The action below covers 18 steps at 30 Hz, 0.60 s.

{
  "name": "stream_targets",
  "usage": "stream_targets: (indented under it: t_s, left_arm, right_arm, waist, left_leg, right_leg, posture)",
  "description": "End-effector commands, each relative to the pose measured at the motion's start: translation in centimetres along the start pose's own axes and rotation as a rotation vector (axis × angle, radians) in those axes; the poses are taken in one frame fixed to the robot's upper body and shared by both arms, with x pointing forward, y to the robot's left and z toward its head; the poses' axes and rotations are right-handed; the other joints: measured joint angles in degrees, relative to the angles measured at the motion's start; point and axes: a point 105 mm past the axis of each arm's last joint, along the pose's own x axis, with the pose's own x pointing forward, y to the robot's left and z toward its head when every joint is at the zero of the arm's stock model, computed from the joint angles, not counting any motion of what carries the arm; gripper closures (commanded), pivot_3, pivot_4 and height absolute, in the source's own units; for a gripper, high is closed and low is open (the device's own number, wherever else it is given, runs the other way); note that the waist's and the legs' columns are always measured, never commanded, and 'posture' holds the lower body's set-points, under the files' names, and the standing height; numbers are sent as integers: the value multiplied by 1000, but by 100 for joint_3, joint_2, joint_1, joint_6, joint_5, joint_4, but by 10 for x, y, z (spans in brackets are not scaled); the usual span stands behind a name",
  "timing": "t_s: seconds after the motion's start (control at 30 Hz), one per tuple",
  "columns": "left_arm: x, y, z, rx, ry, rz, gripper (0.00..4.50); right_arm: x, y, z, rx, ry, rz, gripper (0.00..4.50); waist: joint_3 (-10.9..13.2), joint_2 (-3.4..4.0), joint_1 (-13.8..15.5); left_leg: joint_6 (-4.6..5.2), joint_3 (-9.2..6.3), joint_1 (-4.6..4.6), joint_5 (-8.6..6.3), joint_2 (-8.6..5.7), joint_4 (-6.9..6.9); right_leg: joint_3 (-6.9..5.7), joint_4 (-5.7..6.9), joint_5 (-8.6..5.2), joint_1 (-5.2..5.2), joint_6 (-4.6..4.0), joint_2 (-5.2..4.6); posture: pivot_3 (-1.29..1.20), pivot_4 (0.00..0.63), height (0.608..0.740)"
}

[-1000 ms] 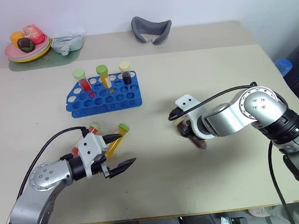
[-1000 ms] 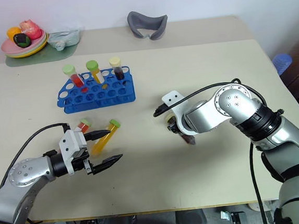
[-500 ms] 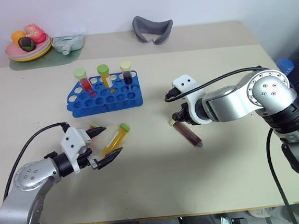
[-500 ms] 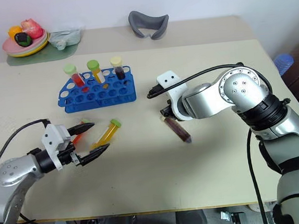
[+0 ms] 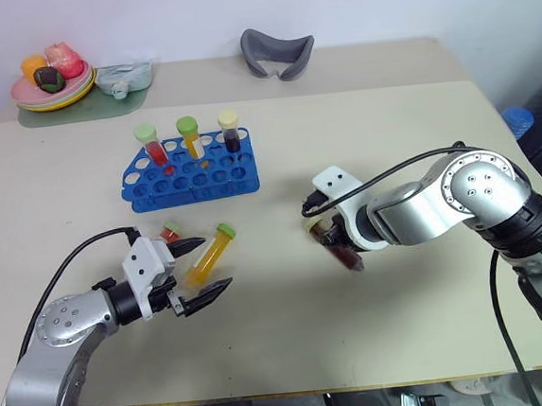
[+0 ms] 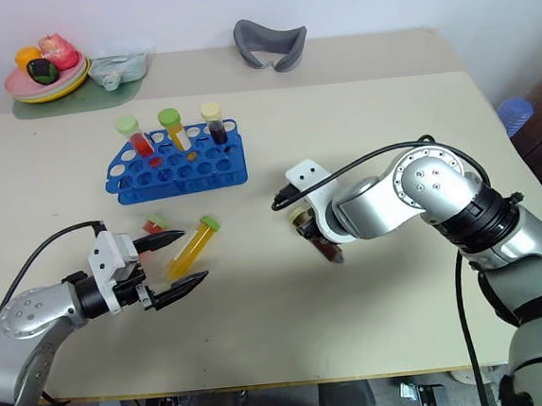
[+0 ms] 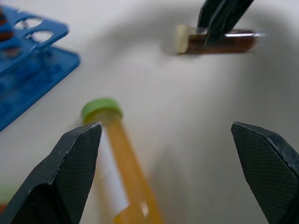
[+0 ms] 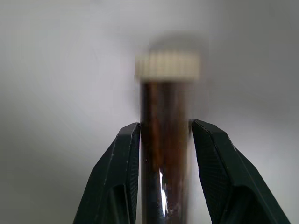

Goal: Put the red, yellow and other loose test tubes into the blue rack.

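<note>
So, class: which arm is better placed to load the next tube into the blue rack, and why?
Probably the right. Its gripper is already shut on the dark brown tube. The left gripper is open beside the yellow tube, holding nothing. The blue rack lies ahead.

Your left arm reaches in low from the near left, forearm nearly level, and its black two-fingered left tool [image 5: 201, 266] points forward and to the right with the fingers spread wide and nothing between them. Your right arm bends in from the right with the wrist tipped steeply downward, and its black right tool [image 8: 163, 154] is clamped on the dark brown cream-capped tube [image 8: 164, 135], one finger on each side.
</note>
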Motion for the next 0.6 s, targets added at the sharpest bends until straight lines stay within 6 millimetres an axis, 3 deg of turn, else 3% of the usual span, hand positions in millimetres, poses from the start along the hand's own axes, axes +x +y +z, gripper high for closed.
stream_targets:
  t_s: [0.03,0.33,0.47,0.6]
  left_arm:
    - [4,-7,11,27,-32,-33,0]
    - [9,-10,15,30,-42,-41,0]
    - [10,-10,16,30,-44,-34,0]
    - [8,-9,16,30,-39,-24,0]
  right_arm:
    - [-1,-5,-1,14,8,-32,2745]
    - [2,-9,-2,11,34,-69,2745]
    - [3,-10,-2,14,36,-77,3653]
    - [-5,-7,12,4,-22,-70,3653]
  waist:
    - [0,0,-7]
    - [0,0,6]
    - [0,0,6]
    - [0,0,3]
  left_leg:
    - [0,0,1,0,0,0]
    - [0,0,1,0,0,0]
    - [0,0,1,0,0,1]
    - [0,0,1,0,0,1]
  right_leg:
    - [0,1,0,0,0,1]
    - [0,2,0,0,0,1]
    - [0,2,0,0,0,1]
    - [0,2,0,0,0,1]
  posture:
    - [0,150,740]
    - [0,150,740]
    - [0,150,740]
    - [0,150,740]
